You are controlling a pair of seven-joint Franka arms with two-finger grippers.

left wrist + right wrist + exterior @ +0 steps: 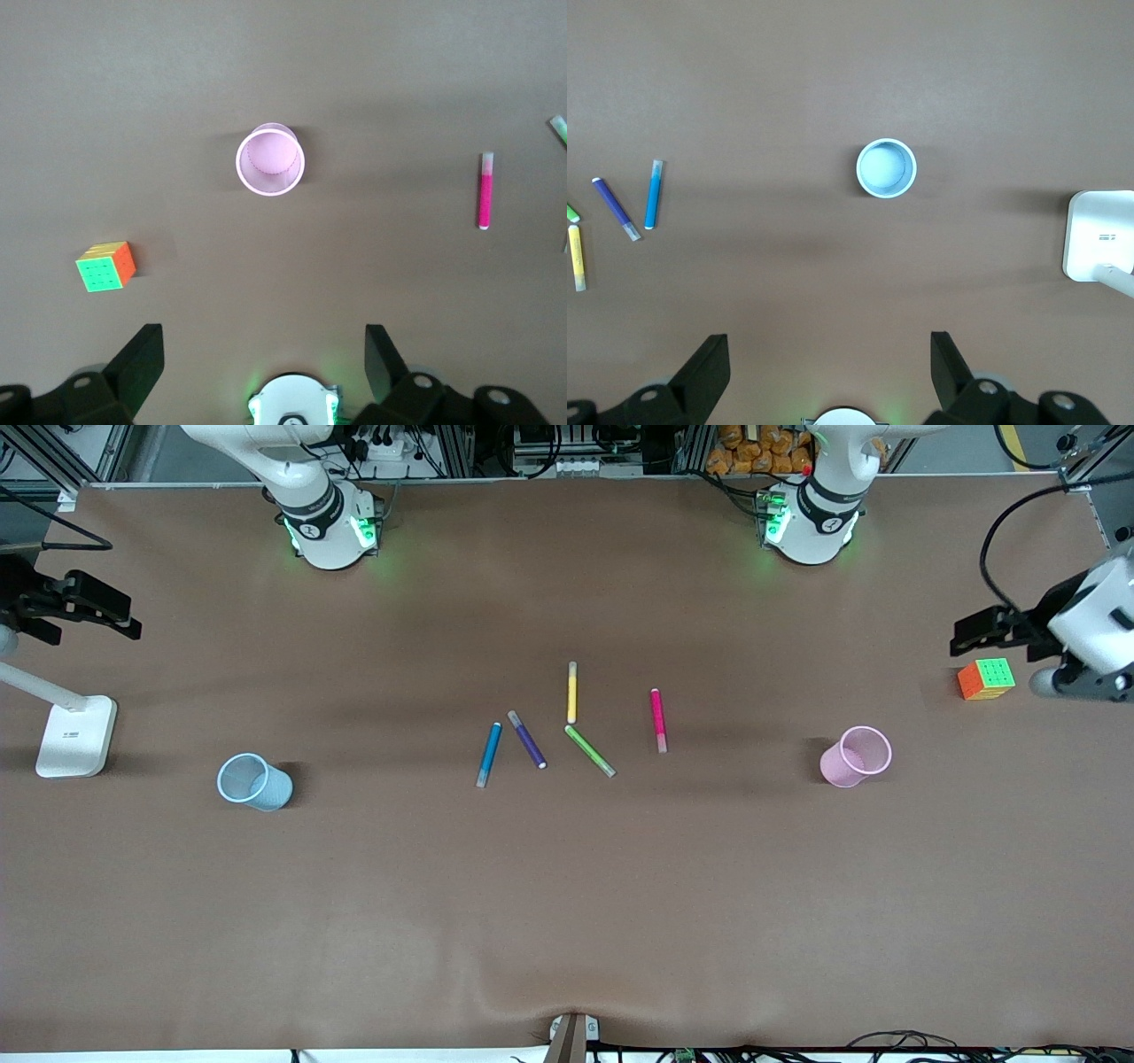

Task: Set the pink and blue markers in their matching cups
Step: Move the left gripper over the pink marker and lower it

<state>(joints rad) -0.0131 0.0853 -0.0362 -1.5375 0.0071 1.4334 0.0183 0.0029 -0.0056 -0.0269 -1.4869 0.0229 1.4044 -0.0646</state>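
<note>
The pink marker (658,720) lies flat mid-table, also in the left wrist view (485,189). The blue marker (489,754) lies flat toward the right arm's end of the group, also in the right wrist view (654,194). The pink cup (855,756) stands upright toward the left arm's end, seen from above in the left wrist view (270,159). The blue cup (255,781) stands toward the right arm's end, also in the right wrist view (886,168). My left gripper (263,354) is open and empty, high above the table (974,633). My right gripper (830,359) is open and empty, likewise high (120,613).
A purple marker (526,739), a yellow marker (571,692) and a green marker (590,750) lie between the blue and pink ones. A colour cube (986,678) sits at the left arm's end. A white lamp base (75,735) stands at the right arm's end.
</note>
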